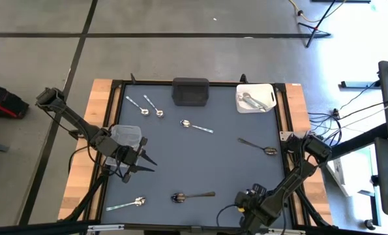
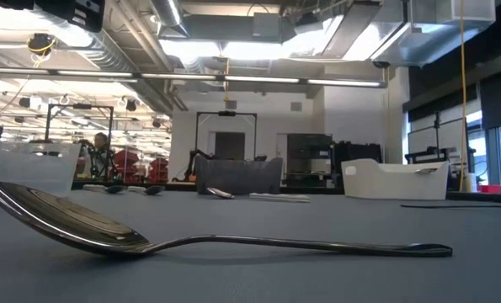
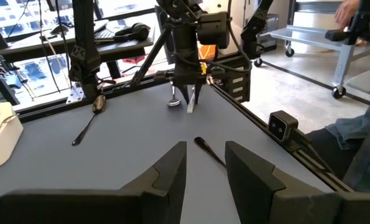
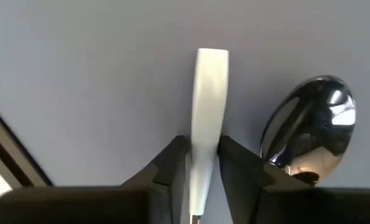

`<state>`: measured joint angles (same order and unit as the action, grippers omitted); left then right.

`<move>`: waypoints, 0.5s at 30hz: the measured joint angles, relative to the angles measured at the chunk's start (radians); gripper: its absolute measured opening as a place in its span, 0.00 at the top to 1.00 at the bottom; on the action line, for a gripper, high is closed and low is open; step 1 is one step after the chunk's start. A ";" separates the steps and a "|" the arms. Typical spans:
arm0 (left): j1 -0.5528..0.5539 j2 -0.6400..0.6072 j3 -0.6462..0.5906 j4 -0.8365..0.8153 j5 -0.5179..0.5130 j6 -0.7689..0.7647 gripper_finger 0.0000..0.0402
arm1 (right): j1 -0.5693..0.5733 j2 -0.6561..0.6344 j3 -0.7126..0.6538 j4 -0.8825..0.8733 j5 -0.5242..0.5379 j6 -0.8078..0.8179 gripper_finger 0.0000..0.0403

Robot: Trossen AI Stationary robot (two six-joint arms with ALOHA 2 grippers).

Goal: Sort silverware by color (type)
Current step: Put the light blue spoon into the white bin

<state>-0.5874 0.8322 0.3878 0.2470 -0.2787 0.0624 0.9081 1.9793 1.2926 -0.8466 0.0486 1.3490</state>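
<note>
Slender spoons lie scattered on the grey-blue mat. Two silver ones (image 1: 149,108) are at the far left, one (image 1: 195,125) sits mid-table, and one (image 1: 125,203) is near the front left. A dark spoon (image 1: 259,147) lies at the right. Another dark spoon (image 1: 192,195) lies flat near the front edge, filling the low view (image 2: 191,240). My left gripper (image 1: 145,161) is open above the mat beside the clear bin (image 1: 125,136), touching nothing. My right gripper (image 3: 188,99) stands at the near edge, shut on a pale silver utensil (image 4: 208,112). A shiny spoon bowl (image 4: 312,127) shows right beside it. My right gripper pinches the pale silver utensil's flat handle (image 4: 204,155) between its two fingers, which lie along it. The fingers come from above, pointing down. The handle's free end (image 4: 212,59) sticks out past the fingertips toward the mat. Whether it touches the mat I cannot tell.
A black bin (image 1: 190,90) sits at the far edge's middle. A white bin (image 1: 255,98) at the far right holds several silver pieces. Wooden rails and a black frame (image 1: 282,124) border the mat. Open mat lies between the spoons mid-table. A person's arm (image 3: 359,134) shows beyond the table.
</note>
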 joint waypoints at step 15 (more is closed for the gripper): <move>0.000 0.000 0.000 0.000 -0.018 0.001 0.74 | -0.007 0.002 0.018 -0.006 0.009 -0.102 0.94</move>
<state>-0.5873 0.8322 0.3878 0.2474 -0.2962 0.0631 0.9012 1.9814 1.3111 -0.8531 0.0575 1.2472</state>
